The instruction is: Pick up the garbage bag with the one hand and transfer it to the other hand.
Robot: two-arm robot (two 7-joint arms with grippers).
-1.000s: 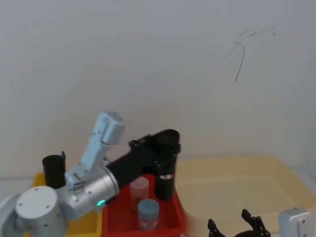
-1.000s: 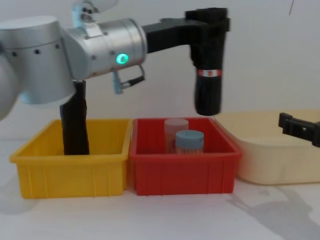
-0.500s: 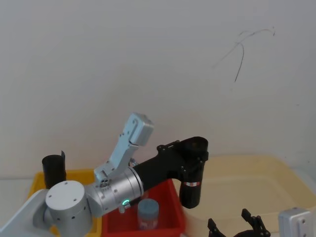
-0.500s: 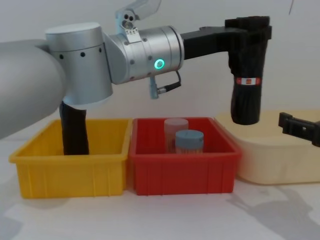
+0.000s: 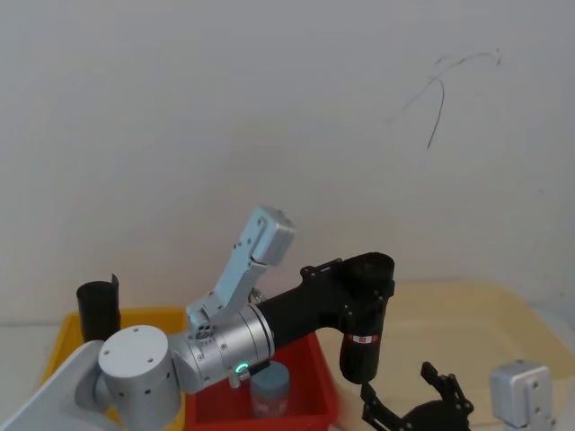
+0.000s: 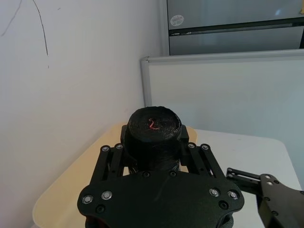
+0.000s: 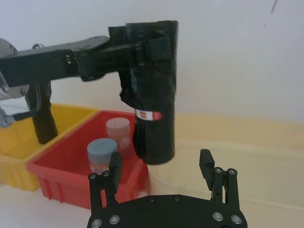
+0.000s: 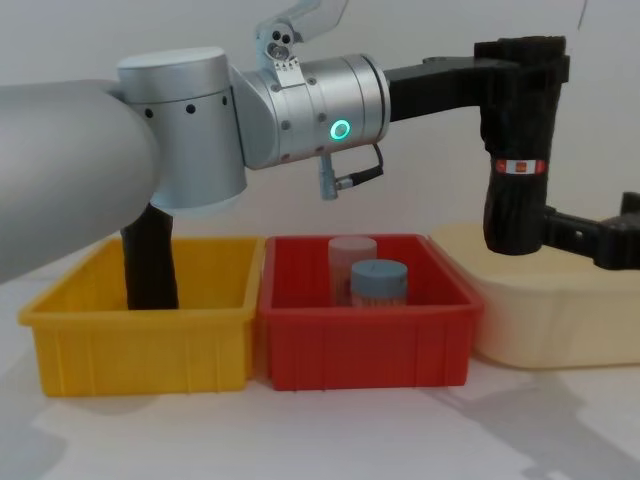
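Above the left end of the cream tub [image 8: 550, 330], just to the right of the red bin [image 8: 365, 345], the garbage bag [image 8: 520, 200] is hanging upright in the air, clear of everything beneath it. The left gripper [image 8: 522, 78] is reaching across from the left on its silver wrist, where a green ring light [image 8: 341, 129] is glowing, and its black fingers are clamping the upper part of the roll; the narrow red-and-white label band [image 8: 519, 166] is showing just below that grip. From the left wrist view, the roll's top end [image 6: 153, 130] is sitting between the two finger linkages of the closed hand. The right gripper [image 8: 600, 235] is coming in low from the right over the cream tub, with its fingers spread wide and holding nothing. In the chest view one fingertip is lining up with the lower part of the bag, though whether it is touching cannot be told; in the right wrist view the bag's lower end [image 7: 154, 142] is appearing between the parted fingers [image 7: 115, 164]. Inside the red bin a translucent jar [image 8: 352, 250] and a blue-lidded jar [image 8: 378, 282] are standing together. A plain black roll [image 8: 148, 265] is standing in the yellow bin [image 8: 140, 350], well apart from the bag.
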